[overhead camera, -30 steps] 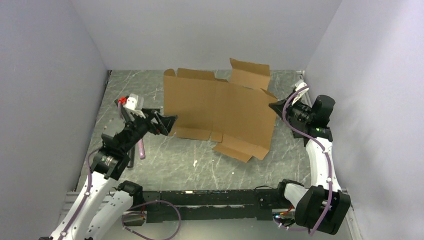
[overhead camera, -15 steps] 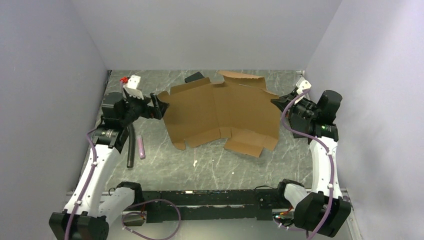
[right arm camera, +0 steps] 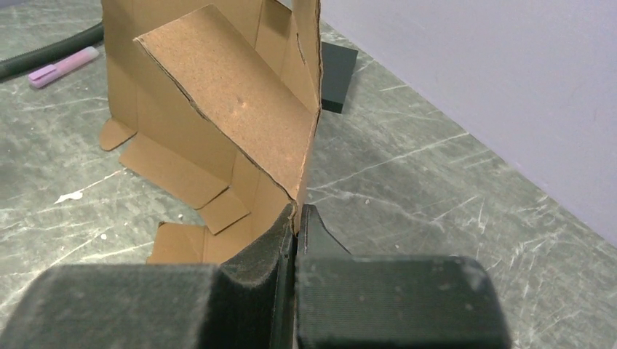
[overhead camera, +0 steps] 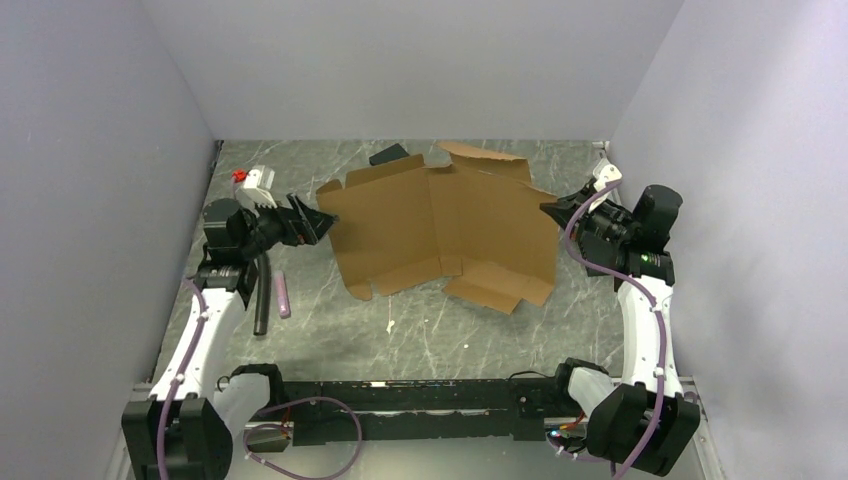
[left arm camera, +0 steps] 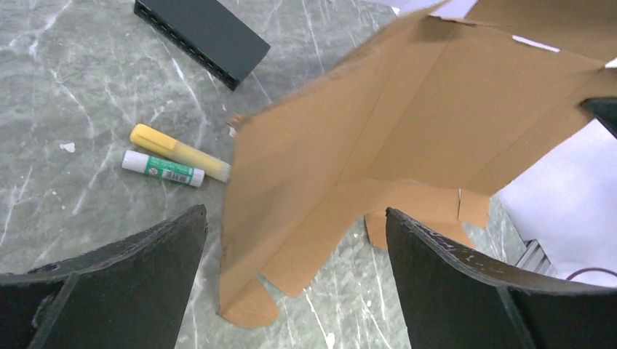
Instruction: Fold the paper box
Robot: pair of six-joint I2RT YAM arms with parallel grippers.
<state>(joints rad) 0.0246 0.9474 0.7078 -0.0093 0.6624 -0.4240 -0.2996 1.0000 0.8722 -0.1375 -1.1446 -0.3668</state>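
The paper box (overhead camera: 440,222) sits mid-worktop (overhead camera: 330,330), unfolded and partly raised, its long axis running side to side between the arms. The right hand (overhead camera: 547,211) is clenched on the box's right edge, holding that side up. The left hand (overhead camera: 322,222) is spread wide at the box's left edge, cardboard between its fingers but apparently untouched. Open room lies on the box's near side; a black slab (overhead camera: 388,155) sits just past its far-left corner.

The paper box (overhead camera: 440,225) lies unfolded near the table's (overhead camera: 400,325) far edge. The right gripper (overhead camera: 548,209) pinches its right corner, and the left gripper (overhead camera: 318,222) gapes at its left corner.
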